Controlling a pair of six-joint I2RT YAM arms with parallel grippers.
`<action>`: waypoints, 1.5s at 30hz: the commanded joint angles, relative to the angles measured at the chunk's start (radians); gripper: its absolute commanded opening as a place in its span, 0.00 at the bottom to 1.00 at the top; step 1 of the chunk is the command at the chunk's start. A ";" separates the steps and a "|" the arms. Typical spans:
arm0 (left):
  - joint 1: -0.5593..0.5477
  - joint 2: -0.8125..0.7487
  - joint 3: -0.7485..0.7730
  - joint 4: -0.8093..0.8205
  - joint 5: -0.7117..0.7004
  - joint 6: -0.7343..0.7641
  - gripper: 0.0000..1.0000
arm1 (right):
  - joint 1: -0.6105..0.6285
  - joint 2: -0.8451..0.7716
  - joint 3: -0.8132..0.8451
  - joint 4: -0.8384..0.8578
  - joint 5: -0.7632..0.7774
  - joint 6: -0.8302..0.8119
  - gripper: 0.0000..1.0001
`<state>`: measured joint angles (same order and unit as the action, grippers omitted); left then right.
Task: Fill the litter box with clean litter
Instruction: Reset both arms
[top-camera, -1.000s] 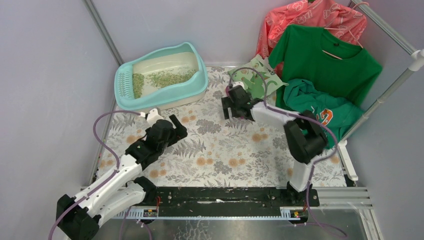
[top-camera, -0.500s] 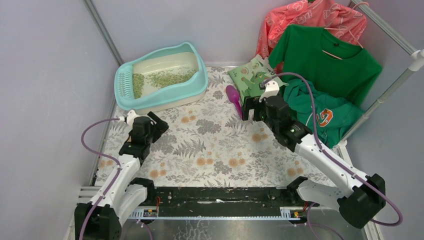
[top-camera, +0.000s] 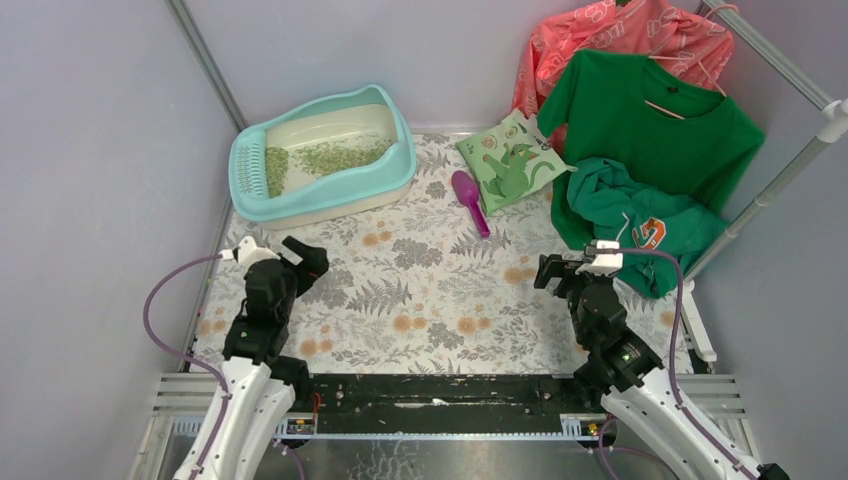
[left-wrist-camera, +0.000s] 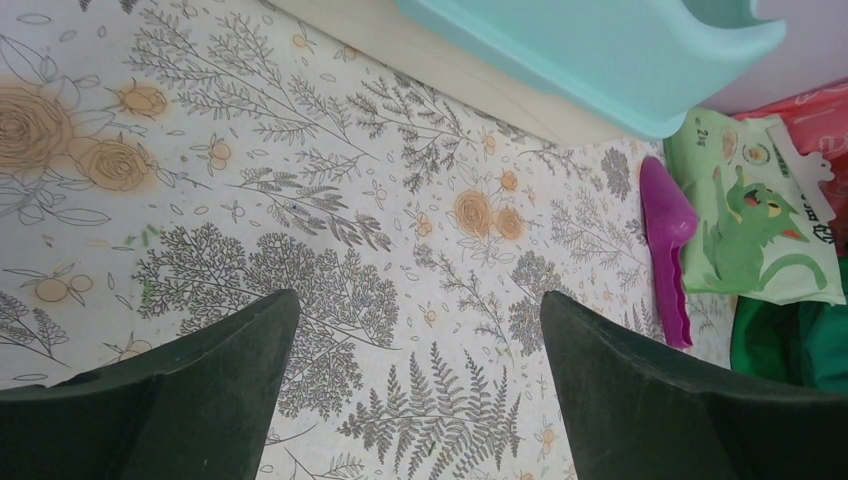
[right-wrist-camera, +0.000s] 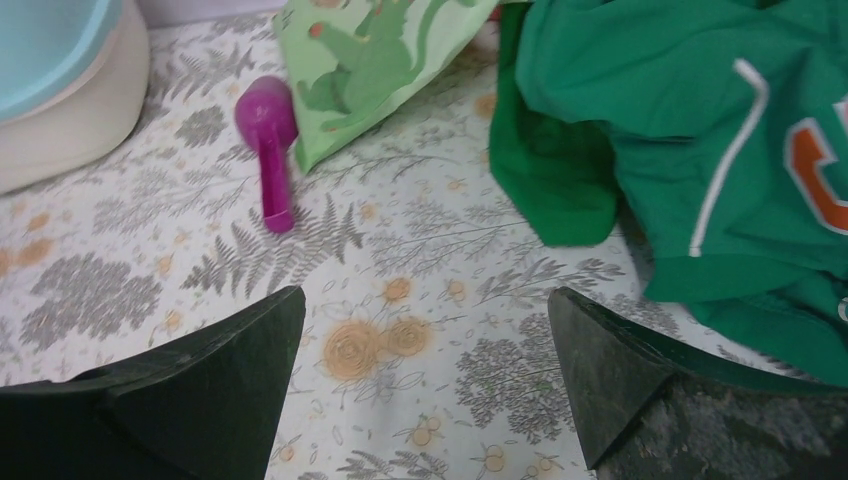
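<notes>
Litter box: turquoise rim, cream basin, thin litter; left end effector, right end effector spread.

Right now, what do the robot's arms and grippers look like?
Both arms, the left arm and the right arm, have white shells with black joints. A thin purple cable loops along each. The left gripper and right gripper each have two dark, wedge-shaped fingers with a rough matte surface, and a small white piece sits by each wrist.

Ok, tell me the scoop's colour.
The scoop is purple-magenta; the right wrist view shows it best.
</notes>
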<state>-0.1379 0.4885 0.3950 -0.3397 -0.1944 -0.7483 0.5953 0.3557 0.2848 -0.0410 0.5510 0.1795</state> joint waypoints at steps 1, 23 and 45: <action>-0.006 -0.089 -0.044 0.067 -0.076 0.075 0.99 | -0.002 -0.062 -0.029 0.061 0.184 -0.018 1.00; -0.005 0.128 -0.253 0.860 0.181 0.452 0.99 | -0.002 -0.006 -0.233 0.513 0.178 -0.173 1.00; -0.001 -0.027 -0.327 0.804 0.022 0.496 0.99 | -0.003 -0.102 -0.390 0.763 0.354 -0.345 1.00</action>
<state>-0.1394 0.4751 0.0811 0.4488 -0.1513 -0.2806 0.5953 0.1719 0.0044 0.5270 0.8570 -0.0921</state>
